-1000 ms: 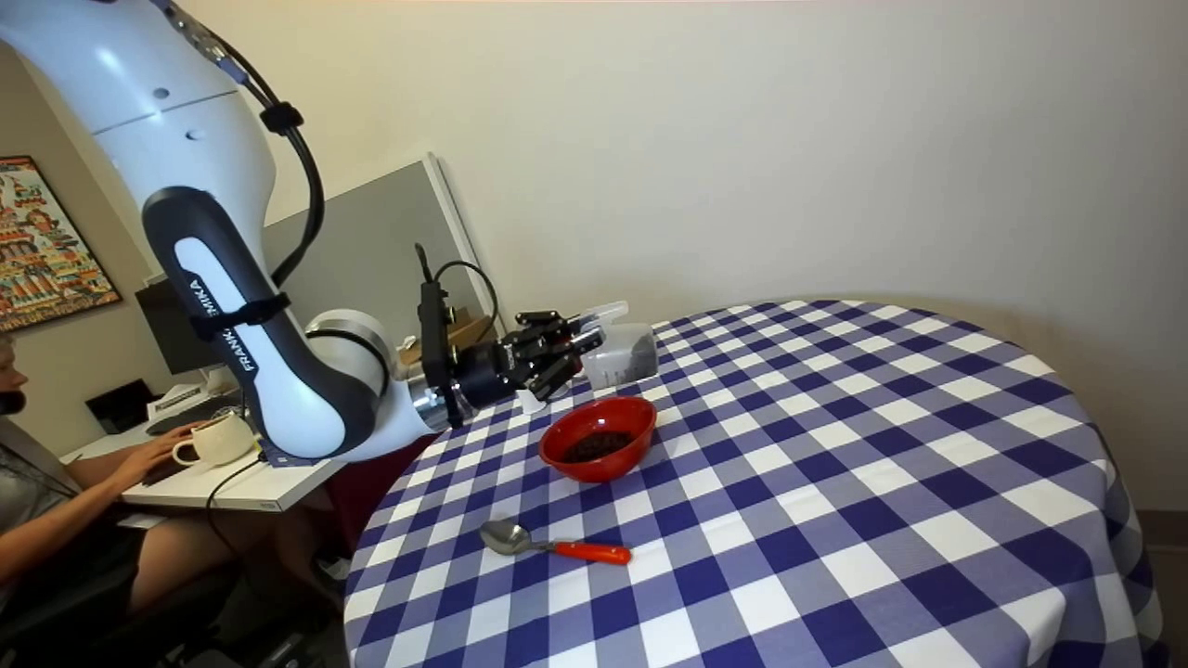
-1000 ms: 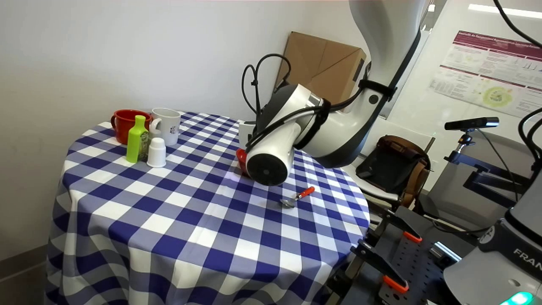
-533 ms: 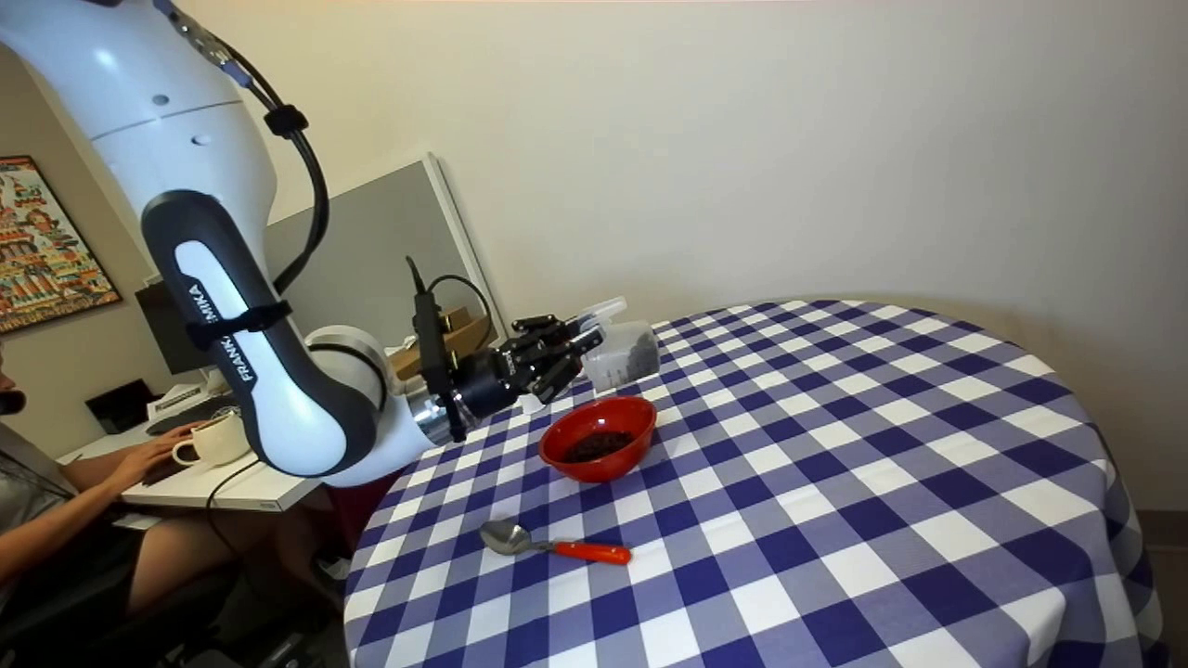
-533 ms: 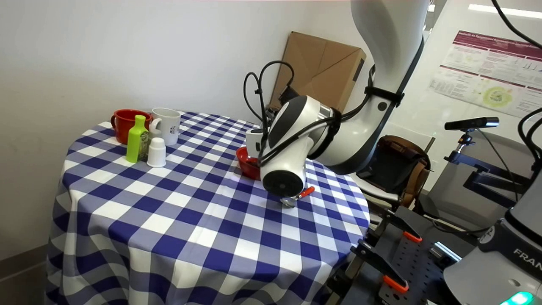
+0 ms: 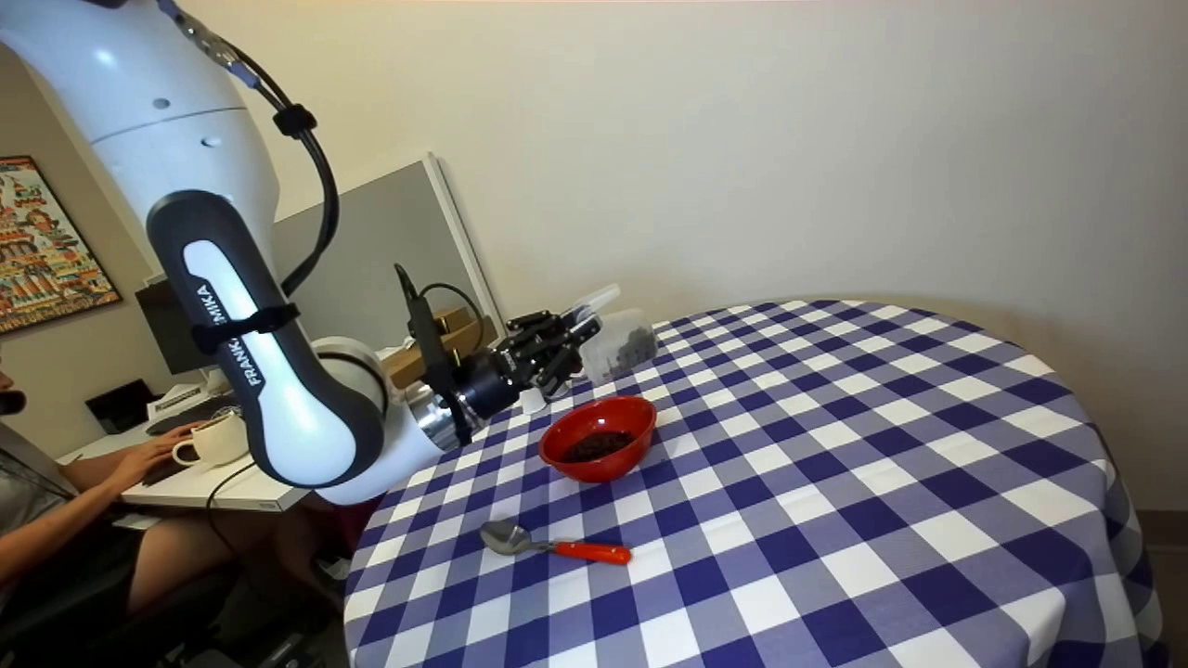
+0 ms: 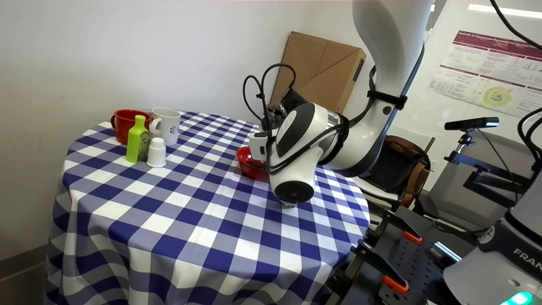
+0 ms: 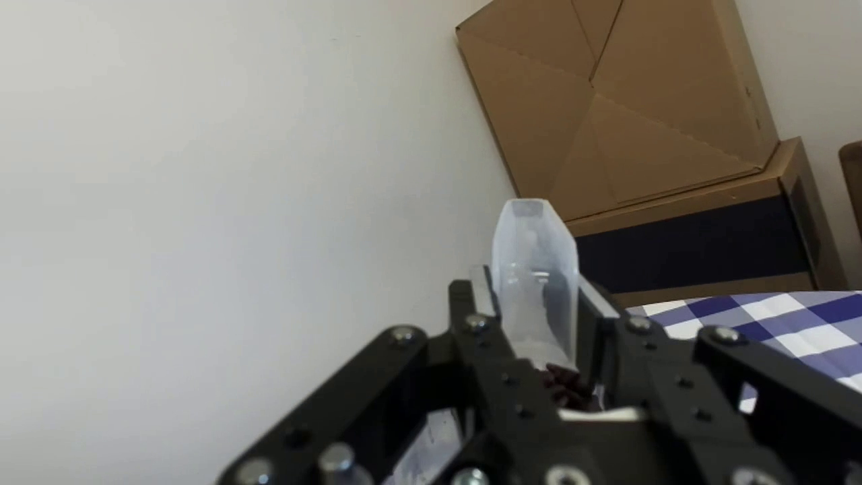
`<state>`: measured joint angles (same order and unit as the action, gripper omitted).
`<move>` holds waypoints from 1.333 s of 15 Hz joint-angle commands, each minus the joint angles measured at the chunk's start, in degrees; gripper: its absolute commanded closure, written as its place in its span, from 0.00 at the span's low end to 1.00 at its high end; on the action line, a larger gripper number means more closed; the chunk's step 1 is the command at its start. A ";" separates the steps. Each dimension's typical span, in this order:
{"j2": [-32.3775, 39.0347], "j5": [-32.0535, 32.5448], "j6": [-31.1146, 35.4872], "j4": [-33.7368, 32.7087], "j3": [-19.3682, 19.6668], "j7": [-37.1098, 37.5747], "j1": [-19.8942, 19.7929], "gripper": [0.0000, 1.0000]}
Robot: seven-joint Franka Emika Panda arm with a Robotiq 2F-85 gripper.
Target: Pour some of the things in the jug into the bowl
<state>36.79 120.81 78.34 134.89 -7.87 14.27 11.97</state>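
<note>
My gripper (image 5: 587, 323) is shut on the handle of the clear jug (image 5: 620, 345), holding it in the air behind and above the bowl's far rim. The jug is tilted and has dark pieces inside. In the wrist view, the jug's clear handle (image 7: 535, 283) sits between the fingers (image 7: 532, 300), with dark red pieces (image 7: 566, 385) below it. The glossy red bowl (image 5: 603, 471) stands upright on the table with dark pieces in its bottom. It also shows in an exterior view (image 6: 250, 170), partly behind the wrist; the jug is hidden there.
A spoon with a red handle (image 5: 591, 553) lies in front of the bowl. A red mug (image 6: 127, 123), a white mug (image 6: 168, 127), a green bottle (image 6: 136, 142) and a small white item (image 6: 157, 153) stand together on the checked tablecloth (image 6: 190, 203). A cardboard box (image 6: 317, 72) leans behind.
The wrist has dropped and the gripper has pitched upward, tipping the jug back with it. The jug stays near the same place. The bowl and its contents look unchanged.
</note>
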 commanded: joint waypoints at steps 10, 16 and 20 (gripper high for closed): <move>0.99 4.59 -5.45 2.30 -0.25 0.77 -0.33 0.91; 0.92 6.78 -7.48 2.80 0.15 0.51 -0.30 0.90; 0.99 8.67 -8.73 3.15 0.33 0.26 -0.17 0.90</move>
<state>37.60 126.98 71.94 137.18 -7.84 14.27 11.95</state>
